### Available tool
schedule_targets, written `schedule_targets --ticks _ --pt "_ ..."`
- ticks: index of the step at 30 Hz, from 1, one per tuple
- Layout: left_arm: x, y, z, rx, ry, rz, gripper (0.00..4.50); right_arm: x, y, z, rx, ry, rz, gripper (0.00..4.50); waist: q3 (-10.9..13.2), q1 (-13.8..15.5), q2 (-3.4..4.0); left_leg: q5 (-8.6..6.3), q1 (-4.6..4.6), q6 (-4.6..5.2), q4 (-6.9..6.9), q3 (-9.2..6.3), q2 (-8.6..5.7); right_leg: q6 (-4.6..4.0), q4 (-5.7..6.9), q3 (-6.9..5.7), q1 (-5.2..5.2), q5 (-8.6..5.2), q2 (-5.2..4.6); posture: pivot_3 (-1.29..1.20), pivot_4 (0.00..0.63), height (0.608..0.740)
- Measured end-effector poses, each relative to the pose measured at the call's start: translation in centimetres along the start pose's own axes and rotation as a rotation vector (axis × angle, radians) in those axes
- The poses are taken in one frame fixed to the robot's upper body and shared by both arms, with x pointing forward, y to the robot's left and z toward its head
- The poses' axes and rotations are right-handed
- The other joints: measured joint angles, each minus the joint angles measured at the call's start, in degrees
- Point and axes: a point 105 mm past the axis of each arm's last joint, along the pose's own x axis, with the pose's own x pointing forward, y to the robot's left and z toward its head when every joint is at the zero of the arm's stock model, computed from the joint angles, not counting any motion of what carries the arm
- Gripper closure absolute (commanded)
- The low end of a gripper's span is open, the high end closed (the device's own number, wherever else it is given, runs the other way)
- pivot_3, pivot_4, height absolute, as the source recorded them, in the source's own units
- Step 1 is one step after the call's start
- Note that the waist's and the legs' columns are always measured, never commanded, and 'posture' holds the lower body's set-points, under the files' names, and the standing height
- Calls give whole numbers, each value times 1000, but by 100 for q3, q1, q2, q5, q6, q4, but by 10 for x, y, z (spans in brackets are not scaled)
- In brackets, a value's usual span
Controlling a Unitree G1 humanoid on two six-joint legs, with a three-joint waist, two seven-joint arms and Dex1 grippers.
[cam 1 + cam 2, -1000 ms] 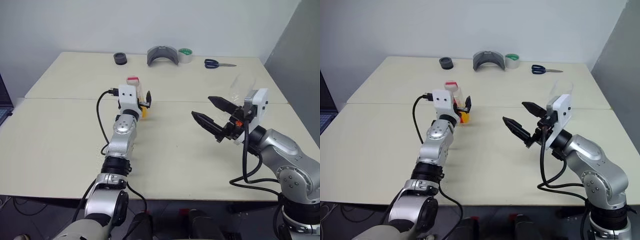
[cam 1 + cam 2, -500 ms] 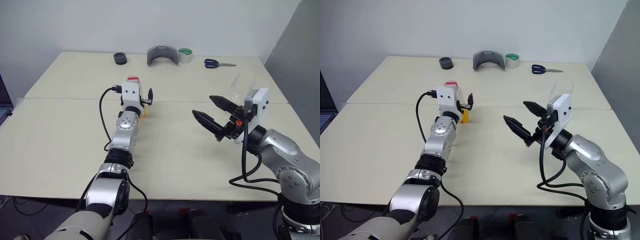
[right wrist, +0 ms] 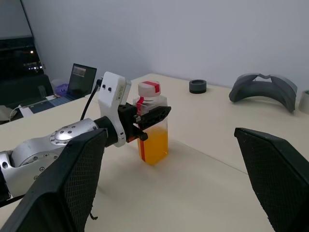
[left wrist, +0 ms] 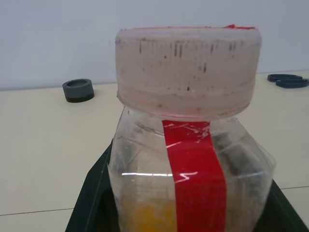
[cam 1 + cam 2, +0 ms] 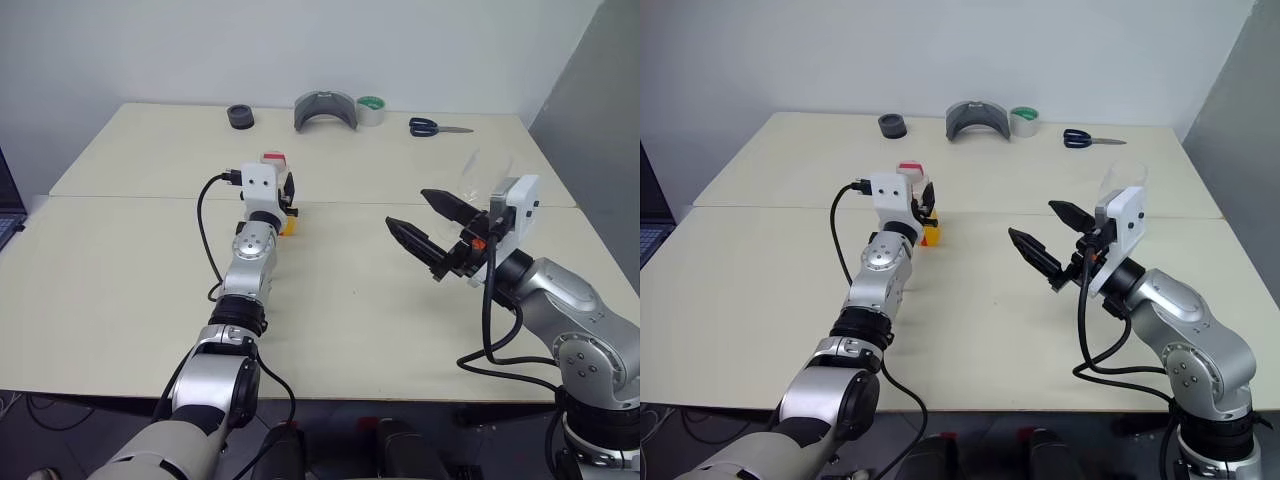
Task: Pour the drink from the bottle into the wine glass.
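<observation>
Pale cream bench point(image 5: 120, 290) under a plain white wall, matte and smooth, a seam running across its middle; near that seam, left of centre, bottle point(image 3: 153, 126) upright on the bench, clear squarish plastic, creased and scuffed, narrow neck, ribbed whitish cap with a red top, red strip down one face; orange-yellow drink point(image 3: 155, 145) filling roughly the lower half; left tool point(image 3: 153, 116) clamped on the bottle at mid-height, black fingers point(image 3: 161, 112) pressed against its sides; right tool point(image 5: 428, 228) held above the bench on the right, well apart from the bottle, jaws spread wide and holding nothing, tapered black fingers with a fine mesh texture; wine glass point(image 5: 478, 175) just behind the right wrist, clear rounded bowl, stem hidden; along the far edge: dark grey ring point(image 5: 240, 117), curved grey shell point(image 5: 324, 109), green-cored tape roll point(image 5: 371, 110), blue-handled scissors point(image 5: 432, 127)
</observation>
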Motion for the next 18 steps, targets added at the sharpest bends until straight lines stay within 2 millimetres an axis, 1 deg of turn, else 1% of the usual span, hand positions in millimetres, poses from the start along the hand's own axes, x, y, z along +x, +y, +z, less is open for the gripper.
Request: schedule_targets --ticks 4,6,8,10,13,15,18 --pt "0 -2 1 -3 8 -17 2756 1 -2 -3 -38 29 -11 0 0 0 0 0 -1 0 0 0 0 0 0 0 0 0 0 0 150 740" --pt "-3 -9 2 -1 14 -80 2756 2 -5 -6 -70 58 -22 0 0 0 0 1 -3 -1 0 1 0 0 0 0 -2 0 0 0 150 740" --pt "-8 -18 4 11 18 -167 2756 5 -11 -5 -75 65 -27 0 2 -8 2 1 -3 -1 0 2 0 -1 1 1 -5 0 0 0 150 740" --pt "-13 -30 8 50 21 -294 2756 11 -15 2 -85 53 -18 0 3 -17 4 1 -2 -2 0 1 1 -1 4 1 -6 0 1 0 150 740" --pt "-23 -47 19 52 19 -474 2756 18 -16 11 -97 36 3 0 3 -10 4 1 -4 -2 0 1 1 -1 3 0 -6 0 1 0 150 740" --pt "-33 -63 29 36 4 -606 2756 22 -16 14 -93 34 20 0 3 -7 4 1 -8 -1 7 1 2 -1 3 0 -6 0 0 0 150 740" --pt "-43 -79 39 15 -2 -733 2756 29 -12 15 -77 37 45 0 3 -5 5 0 -10 0 12 -1 2 -1 3 0 -7 0 0 0 150 740"
